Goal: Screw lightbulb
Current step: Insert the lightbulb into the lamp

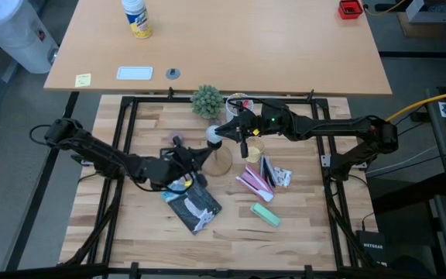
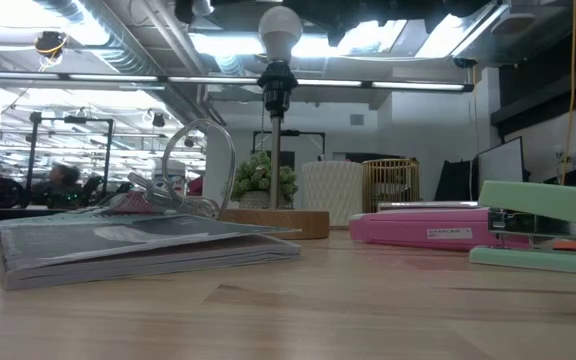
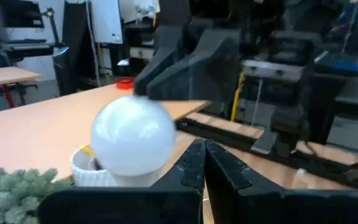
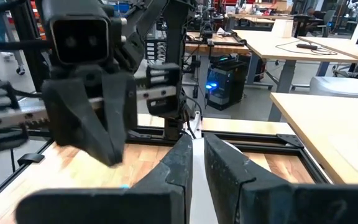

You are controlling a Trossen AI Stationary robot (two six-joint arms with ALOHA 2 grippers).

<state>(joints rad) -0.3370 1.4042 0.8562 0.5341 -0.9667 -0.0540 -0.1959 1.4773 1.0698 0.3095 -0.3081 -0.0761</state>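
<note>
The wooden table (image 1: 300, 225) is seen beneath both arms. A dark booklet (image 1: 193, 206) lies near its front; no title can be read. A pink stapler (image 2: 433, 224) and a green stapler (image 2: 540, 226) lie to the right — the pink one's label is too small to read. The lightbulb (image 2: 280, 31) sits in the black socket (image 2: 276, 78) of the wooden stand (image 2: 273, 222). The left gripper (image 1: 200, 155) is held closed beside the stand. The right gripper (image 1: 242, 133) is closed on the bulb.
</note>
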